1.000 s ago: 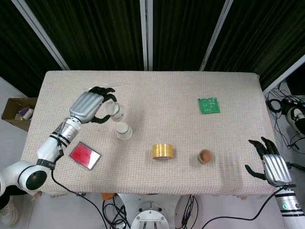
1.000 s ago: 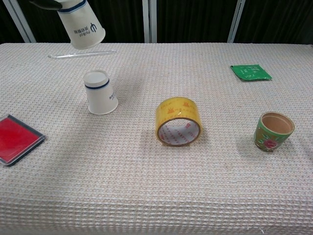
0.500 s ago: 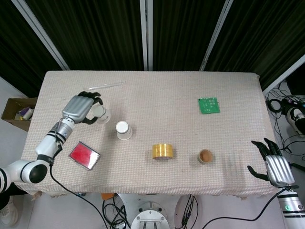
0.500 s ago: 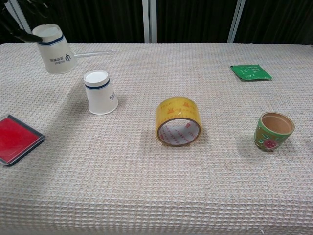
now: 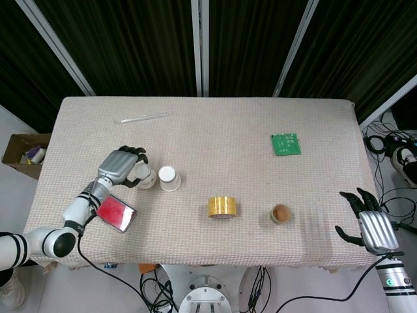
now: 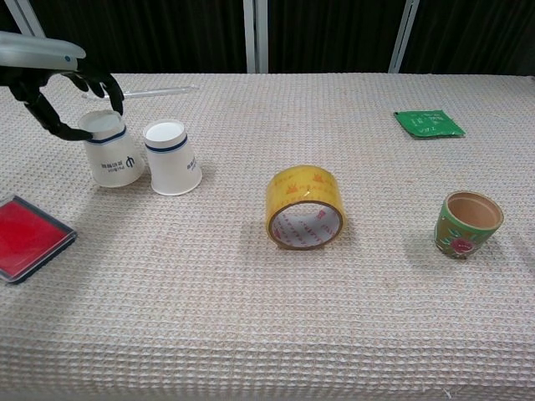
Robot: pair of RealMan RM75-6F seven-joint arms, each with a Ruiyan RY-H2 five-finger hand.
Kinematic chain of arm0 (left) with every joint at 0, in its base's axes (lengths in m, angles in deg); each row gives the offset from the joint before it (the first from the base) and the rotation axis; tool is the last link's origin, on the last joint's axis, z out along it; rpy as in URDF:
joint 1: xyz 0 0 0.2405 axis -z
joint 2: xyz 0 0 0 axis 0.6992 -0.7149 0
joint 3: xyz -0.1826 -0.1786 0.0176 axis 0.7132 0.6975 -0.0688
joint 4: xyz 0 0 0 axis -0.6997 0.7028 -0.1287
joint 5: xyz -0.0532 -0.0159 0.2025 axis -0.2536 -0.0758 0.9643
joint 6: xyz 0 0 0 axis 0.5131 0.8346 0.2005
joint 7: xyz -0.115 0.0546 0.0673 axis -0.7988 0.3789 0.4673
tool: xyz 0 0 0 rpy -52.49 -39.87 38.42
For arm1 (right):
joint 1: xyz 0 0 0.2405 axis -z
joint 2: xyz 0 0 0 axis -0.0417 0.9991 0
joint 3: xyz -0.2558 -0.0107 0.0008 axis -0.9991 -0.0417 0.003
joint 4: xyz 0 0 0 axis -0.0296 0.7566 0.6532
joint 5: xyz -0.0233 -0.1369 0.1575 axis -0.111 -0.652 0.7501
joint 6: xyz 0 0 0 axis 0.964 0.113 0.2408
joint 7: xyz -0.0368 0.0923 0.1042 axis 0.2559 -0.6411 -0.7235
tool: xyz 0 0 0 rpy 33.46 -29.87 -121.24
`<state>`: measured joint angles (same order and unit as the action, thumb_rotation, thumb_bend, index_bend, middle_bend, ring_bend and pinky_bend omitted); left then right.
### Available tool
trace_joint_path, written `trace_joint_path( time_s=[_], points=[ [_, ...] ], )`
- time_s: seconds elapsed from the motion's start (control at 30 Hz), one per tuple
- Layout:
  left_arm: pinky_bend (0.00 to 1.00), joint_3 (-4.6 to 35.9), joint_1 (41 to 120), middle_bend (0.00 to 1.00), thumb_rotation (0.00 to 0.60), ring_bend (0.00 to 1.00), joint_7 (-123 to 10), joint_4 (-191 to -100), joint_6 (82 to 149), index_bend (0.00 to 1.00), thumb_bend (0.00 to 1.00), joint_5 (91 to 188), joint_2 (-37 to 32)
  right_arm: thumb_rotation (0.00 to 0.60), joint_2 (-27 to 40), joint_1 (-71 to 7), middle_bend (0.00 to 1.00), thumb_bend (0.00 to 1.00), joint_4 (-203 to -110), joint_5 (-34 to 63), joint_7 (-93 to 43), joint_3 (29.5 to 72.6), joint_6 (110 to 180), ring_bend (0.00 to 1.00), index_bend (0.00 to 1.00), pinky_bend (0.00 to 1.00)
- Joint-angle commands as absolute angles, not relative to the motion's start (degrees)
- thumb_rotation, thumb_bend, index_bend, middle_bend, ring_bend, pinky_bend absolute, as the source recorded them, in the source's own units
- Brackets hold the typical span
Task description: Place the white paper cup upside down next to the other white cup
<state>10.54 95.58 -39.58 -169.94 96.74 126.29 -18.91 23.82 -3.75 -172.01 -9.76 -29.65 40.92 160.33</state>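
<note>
The cup (image 6: pixel 113 154) is held upside down just above the counter (image 6: pixel 276 317), touching or just beside the other cup (image 6: pixel 171 159), which is also upside down. The left robot hand (image 6: pixel 63 88) holds it from above, with dark fingers (image 6: pixel 107 90) curled around the upturned base. The right robot hand (image 5: pixel 370 225) is well apart, past the near right corner of the counter, with its fingers spread and nothing in them.

I judge that the cup is very light, thin and easy to crush, and its wall is a little slippery. The upturned base, with its stiff bottom ring, is the best place to hold, and only with a soft pinch. Because the cup is so light, a finger that drags on it can tip it or push it against its neighbour.

The chest view shows the printed side of the cup, its rim just above the cloth, and the fingers near the base, but not the right robot hand. The head view shows both arms and the round tops of the two cups side by side, but the left robot hand covers part of the cup there.
</note>
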Motion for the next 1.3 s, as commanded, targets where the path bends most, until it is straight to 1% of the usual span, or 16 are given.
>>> trace_joint_path(
  time_s=[0.03,0.2,0.37,0.57,0.73,0.77,0.87,1.0,1.1,1.23,1.3],
  points=[
    [0.14,10.5,95.7,0.14,0.600,0.15,-39.5,-169.4,96.4,0.35,0.38,126.4,-18.1,0.600,23.8,-3.7,0.20,0.19,-172.1,-9.7,-29.5,40.9,160.3,0.00,0.16,0.11],
    [0.14,10.8,95.4,0.14,0.600,0.15,-40.1,-168.7,96.7,0.35,0.38,126.7,-16.9,0.600,23.8,-3.7,0.20,0.19,-172.3,-9.5,-29.3,40.9,160.1,0.00,0.16,0.11],
    [0.14,10.5,95.1,0.14,0.600,0.15,-39.2,-168.2,97.4,0.28,0.35,126.6,-16.1,0.600,23.9,-3.9,0.20,0.19,-172.6,-9.5,-28.8,41.0,160.0,0.00,0.16,0.11],
    [0.13,10.5,94.3,0.14,0.600,0.15,-39.2,-168.7,98.6,0.21,0.29,127.2,-16.1,0.600,24.1,-3.8,0.20,0.19,-172.8,-9.4,-28.7,41.0,160.0,0.00,0.16,0.11],
    [0.13,11.3,93.1,0.13,0.600,0.15,-40.2,-171.8,100.2,0.16,0.21,127.2,-19.1,0.600,24.2,-3.7,0.20,0.19,-173.1,-9.6,-28.5,41.0,160.4,0.00,0.16,0.11],
    [0.13,11.6,92.5,0.13,0.600,0.15,-40.8,-172.6,101.3,0.15,0.20,127.6,-19.9,0.600,24.3,-3.7,0.20,0.19,-173.2,-9.6,-28.5,41.1,160.5,0.00,0.16,0.11],
    [0.13,12.7,88.8,0.13,0.600,0.15,-43.3,-174.1,108.1,0.14,0.19,130.8,-22.5,0.600,24.8,-3.5,0.20,0.19,-173.5,-9.5,-28.4,41.1,160.8,0.00,0.16,0.11],
    [0.13,12.7,81.6,0.15,0.600,0.15,-43.9,-170.8,122.4,0.17,0.19,136.5,-23.3,0.600,26.0,-3.3,0.20,0.19,-174.0,-9.4,-28.1,41.1,161.1,0.00,0.16,0.11],
    [0.13,11.3,76.5,0.15,0.600,0.15,-43.4,-168.4,129.5,0.21,0.19,138.3,-23.8,0.600,27.0,-3.4,0.20,0.19,-174.7,-9.9,-27.8,41.2,161.3,0.00,0.16,0.11],
    [0.13,8.7,69.7,0.15,0.600,0.15,-46.7,-168.2,134.8,0.22,0.18,140.8,-25.1,0.600,28.3,-3.9,0.20,0.19,-175.8,-10.8,-29.1,41.1,161.0,0.00,0.16,0.11],
    [0.13,6.8,66.4,0.15,0.600,0.15,-47.9,-167.7,137.5,0.22,0.17,143.5,-25.0,0.600,28.5,-4.0,0.20,0.19,-176.1,-11.2,-29.0,41.3,161.2,0.00,0.16,0.11]
  ],
)
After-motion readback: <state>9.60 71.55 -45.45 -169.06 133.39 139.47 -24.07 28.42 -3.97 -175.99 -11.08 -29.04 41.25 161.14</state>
